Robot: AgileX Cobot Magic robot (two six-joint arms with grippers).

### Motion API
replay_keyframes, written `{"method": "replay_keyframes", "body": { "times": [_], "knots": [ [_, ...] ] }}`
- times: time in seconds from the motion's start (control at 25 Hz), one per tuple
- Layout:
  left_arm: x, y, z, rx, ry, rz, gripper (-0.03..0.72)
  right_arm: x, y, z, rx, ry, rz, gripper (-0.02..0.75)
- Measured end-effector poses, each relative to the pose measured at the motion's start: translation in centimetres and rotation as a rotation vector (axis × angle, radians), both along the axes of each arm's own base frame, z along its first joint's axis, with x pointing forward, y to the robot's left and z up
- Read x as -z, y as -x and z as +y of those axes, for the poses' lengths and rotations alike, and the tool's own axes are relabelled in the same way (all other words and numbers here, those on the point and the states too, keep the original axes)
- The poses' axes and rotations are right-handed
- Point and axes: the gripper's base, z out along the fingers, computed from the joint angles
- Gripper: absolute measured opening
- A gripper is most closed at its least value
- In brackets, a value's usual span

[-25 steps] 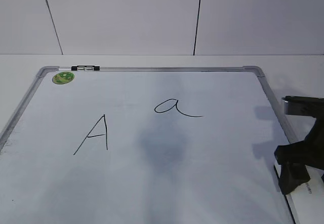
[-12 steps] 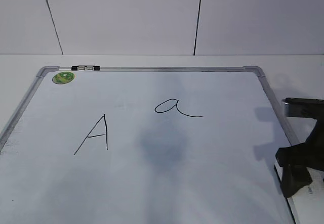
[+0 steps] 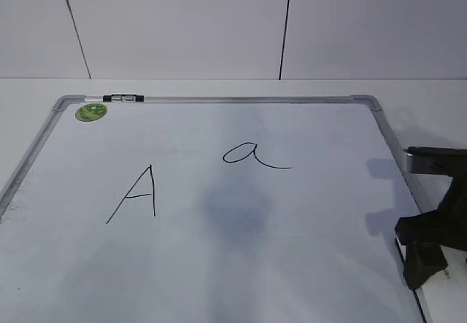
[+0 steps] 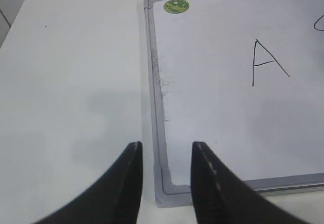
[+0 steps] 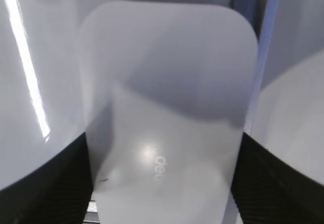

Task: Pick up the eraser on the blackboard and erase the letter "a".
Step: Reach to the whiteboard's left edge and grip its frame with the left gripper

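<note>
A large whiteboard (image 3: pixel 219 265) with a grey metal frame fills most of the exterior view, lying flat on a white table (image 3: pixel 423 104). A round green sticker (image 3: pixel 91 111) sits near the board's upper left corner, beside a small black and silver clip (image 3: pixel 122 98) on the top frame. Left of centre is an angular capital "A" (image 3: pixel 135 194); right of it, near the middle of the frame, is the letter "a" (image 3: pixel 252 155), a cursive loop with a trailing tail, fully drawn. At the lower right edge of the frame, the right gripper (image 3: pixel 430 261) is lowered over the board's right side. In the right wrist view, the eraser (image 5: pixel 167 113), a white rounded block with faint grey lettering, sits between the two dark fingers (image 5: pixel 48 183), which stand at its two sides; whether they press it cannot be told. In the left wrist view, the left gripper (image 4: pixel 164 153) hovers with fingers parted, holding nothing, above the board's corner frame.
</note>
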Motion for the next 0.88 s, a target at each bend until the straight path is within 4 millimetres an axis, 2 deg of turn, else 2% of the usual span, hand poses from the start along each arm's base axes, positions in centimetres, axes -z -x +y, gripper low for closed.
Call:
{"method": "replay_keyframes", "body": {
  "times": [0.88],
  "knots": [
    [0.00, 0.00, 0.00, 0.000, 0.000, 0.000, 0.245, 0.00, -0.03, 0.00, 0.000, 0.000, -0.004, 0.576]
  ]
}}
